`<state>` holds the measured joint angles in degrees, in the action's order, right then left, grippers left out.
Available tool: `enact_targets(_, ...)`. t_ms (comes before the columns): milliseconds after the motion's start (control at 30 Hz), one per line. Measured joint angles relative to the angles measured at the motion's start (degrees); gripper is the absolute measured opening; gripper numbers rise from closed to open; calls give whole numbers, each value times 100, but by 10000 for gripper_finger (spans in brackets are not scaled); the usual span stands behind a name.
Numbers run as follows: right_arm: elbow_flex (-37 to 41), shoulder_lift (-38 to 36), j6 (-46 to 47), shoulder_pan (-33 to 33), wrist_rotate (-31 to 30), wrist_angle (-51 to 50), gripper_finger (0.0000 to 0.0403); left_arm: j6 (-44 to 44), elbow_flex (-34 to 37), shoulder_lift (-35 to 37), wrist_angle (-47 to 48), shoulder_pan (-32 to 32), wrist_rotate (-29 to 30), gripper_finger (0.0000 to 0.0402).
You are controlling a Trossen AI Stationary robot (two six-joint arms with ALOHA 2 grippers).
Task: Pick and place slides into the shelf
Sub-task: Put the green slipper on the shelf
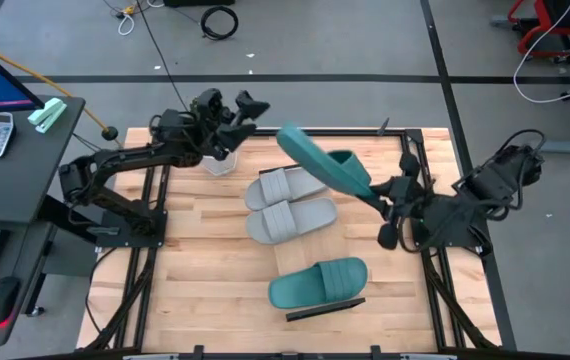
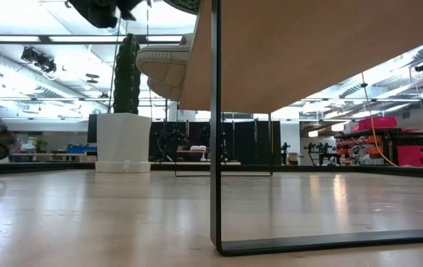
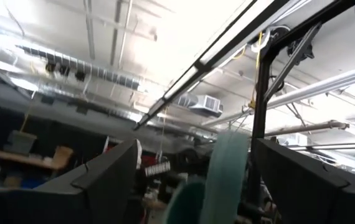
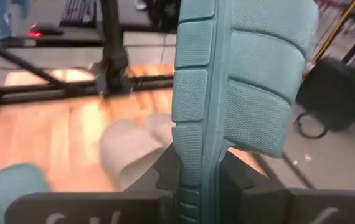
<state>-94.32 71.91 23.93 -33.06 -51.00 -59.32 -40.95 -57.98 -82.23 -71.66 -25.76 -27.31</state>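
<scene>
A teal slide (image 1: pixel 320 160) hangs in the air above the table's far middle, with my right gripper (image 1: pixel 380 192) shut on it. Two grey slides (image 1: pixel 285 186) (image 1: pixel 291 220) lie side by side on the shelf (image 2: pixel 330 52); their soles (image 2: pixel 165 70) jut past its edge. A second teal slide (image 1: pixel 317 283) lies sole-down by the shelf's near end frame (image 1: pixel 327 308). My left gripper (image 1: pixel 240 110) stands open at the far left, pointing upward, nothing between its fingers (image 3: pixel 106 180). My right gripper pinches the teal slide's sole edge (image 4: pixel 193 165) between its two fingers (image 4: pixel 165 177), at the end nearest the strap. The fingers come roughly level from the table's right side. The slide is lifted clear, turned on its side, its treaded sole (image 4: pixel 252 93) toward the wrist camera.
A white pot (image 2: pixel 122 141) with a cactus stands at the table's far left, under my left gripper (image 1: pixel 220 160). The shelf's black leg (image 2: pixel 215 148) rises from the tabletop. Bare wood lies at the table's near left.
</scene>
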Motion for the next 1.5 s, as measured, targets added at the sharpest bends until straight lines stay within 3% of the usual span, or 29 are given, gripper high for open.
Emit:
enact_targets(300,0,395,840,-365,918,-996,58,-39,-2,653,600,-470,-275,330)
enact_targets(467,1,638,596,-429,1508,-1408,58,-44,-2,771,805,-494,-456,330)
enact_targets(767,0,826,-121,-398,1659,-1633,58,-83,-2,811,852,-238,-500,330)
enact_targets(933,0,958,-759,-381,2277,-1640,58,-85,-2,811,852,-47,-496,330)
enact_targets(1500,0,1223,-1445,22,2432,-1541,58,-37,-2,811,848,289,-492,330)
